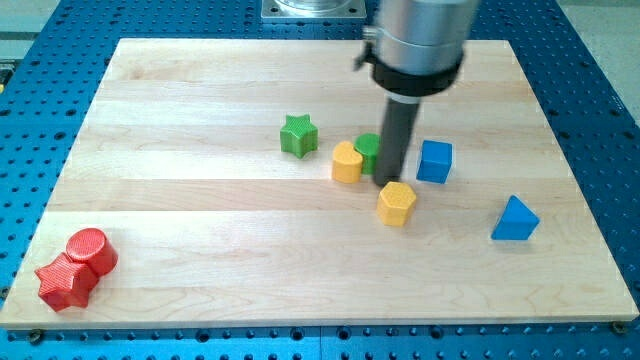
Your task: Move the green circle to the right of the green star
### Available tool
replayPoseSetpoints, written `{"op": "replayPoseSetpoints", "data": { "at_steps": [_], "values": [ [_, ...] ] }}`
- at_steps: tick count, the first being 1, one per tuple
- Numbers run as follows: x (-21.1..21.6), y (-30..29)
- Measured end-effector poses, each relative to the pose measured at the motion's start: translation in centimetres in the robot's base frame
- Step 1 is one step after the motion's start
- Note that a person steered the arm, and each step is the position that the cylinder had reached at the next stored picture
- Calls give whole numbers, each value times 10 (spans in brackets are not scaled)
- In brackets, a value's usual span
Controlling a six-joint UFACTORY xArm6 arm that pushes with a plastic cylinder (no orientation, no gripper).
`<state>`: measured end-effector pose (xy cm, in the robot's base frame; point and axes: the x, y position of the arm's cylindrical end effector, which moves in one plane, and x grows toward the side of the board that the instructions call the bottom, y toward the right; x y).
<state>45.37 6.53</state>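
Rod, dark, straight, no jaws, holding nothing: my tip (390,182) meets the board just right of the green circle (367,150), apparently touching it; contact unconfirmed. Green circle: partly hidden behind the rod, wedged beside a yellow rounded block (347,162), right of the green star (298,135). Yellow hexagon (396,203) just below the tip. Blue cube (434,161), blue triangle (514,219) further right. Red cylinder (90,250) and red star (63,284), touching, bottom left. Board: pale wooden table (200,210), smooth grain.

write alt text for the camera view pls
My tip sits right of the green circle, beside a yellow block, with the green star further left. A yellow hexagon lies just below the tip.
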Motion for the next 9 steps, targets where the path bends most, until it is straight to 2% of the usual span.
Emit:
{"op": "replayPoseSetpoints", "data": {
  "at_steps": [1, 2, 3, 4, 7, 9],
  "values": [
    [-15, -14],
    [-18, 22],
    [-30, 31],
    [-58, 24],
    [-63, -69],
    [-63, -54]
  ]
}}
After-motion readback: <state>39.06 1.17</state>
